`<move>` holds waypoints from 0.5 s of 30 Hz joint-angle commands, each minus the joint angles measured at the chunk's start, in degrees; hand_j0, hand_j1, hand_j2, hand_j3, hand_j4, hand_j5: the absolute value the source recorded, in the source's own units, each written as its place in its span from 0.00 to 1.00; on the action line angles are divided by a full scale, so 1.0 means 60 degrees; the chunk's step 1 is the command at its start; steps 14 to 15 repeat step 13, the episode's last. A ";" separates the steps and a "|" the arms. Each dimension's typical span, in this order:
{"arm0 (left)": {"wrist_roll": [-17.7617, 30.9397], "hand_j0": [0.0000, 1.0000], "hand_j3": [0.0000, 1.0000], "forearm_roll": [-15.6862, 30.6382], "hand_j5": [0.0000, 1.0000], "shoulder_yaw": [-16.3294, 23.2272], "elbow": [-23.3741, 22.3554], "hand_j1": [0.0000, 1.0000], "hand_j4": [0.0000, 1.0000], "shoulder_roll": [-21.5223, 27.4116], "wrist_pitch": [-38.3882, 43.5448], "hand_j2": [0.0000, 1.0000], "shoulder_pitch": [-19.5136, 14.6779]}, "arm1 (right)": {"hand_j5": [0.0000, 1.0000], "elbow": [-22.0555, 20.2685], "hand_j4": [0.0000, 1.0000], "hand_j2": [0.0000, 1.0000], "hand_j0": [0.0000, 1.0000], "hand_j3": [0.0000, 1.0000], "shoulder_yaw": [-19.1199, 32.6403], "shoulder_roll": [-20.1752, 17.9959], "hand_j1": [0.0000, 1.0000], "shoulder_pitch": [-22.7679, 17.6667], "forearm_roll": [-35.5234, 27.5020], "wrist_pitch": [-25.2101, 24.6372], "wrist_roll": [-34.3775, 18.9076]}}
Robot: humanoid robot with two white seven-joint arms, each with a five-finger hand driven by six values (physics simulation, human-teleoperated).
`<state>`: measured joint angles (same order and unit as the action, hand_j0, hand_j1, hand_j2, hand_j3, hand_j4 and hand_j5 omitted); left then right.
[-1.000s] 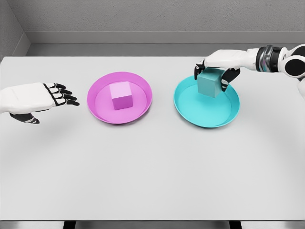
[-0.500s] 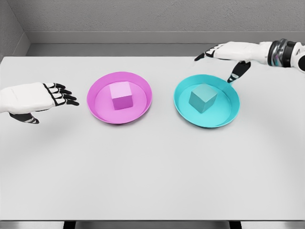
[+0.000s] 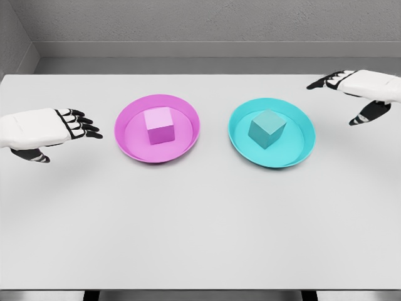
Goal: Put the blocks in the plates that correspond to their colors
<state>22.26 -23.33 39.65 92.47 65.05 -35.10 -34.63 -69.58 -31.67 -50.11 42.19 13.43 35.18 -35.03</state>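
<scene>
Blocks both seated in matching plates. Pink block (image 3: pixel 159 125) sat flat in middle of pink plate (image 3: pixel 188 140), upright, roughly square to camera. Teal block (image 3: pixel 267 129) sat inside teal plate (image 3: pixel 302 148), near its centre, turned corner-on toward camera. Plates side by side on white table (image 3: pixel 200 226), pink on left, teal on right, apart with bare strip of tabletop between.

Left hand (image 3: pixel 47 130) hovered over table's left edge, well apart from pink plate; palm down, fingers (image 3: pixel 81 124) loosely extended toward plate, thumb tucked below, holding nothing. Right hand (image 3: pixel 360 88) up at right edge, beyond and to right of teal plate, clear of its rim; fingers spread and pointing left, thumb (image 3: pixel 369 113) hanging down and apart, holding nothing. Neither hand touched a block or plate.

Grey wall (image 3: pixel 200 22) behind table, darker ledge along its base. Soft shadows under both plates and beneath left hand.
</scene>
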 commanded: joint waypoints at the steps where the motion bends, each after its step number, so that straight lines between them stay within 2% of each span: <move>1: -0.0004 1.00 1.00 0.0051 1.00 -0.0002 0.0014 1.00 1.00 0.0013 0.0016 1.00 0.0000 | 1.00 -0.0224 1.00 1.00 1.00 1.00 0.0063 -0.0057 1.00 -0.0015 -0.0085 -0.0030 0.0005; 15: -0.0004 1.00 1.00 0.0051 1.00 -0.0002 0.0102 1.00 1.00 0.0013 0.0016 1.00 0.0015 | 1.00 -0.0254 1.00 1.00 1.00 1.00 0.0005 -0.0012 1.00 -0.0029 -0.0085 -0.0030 0.0005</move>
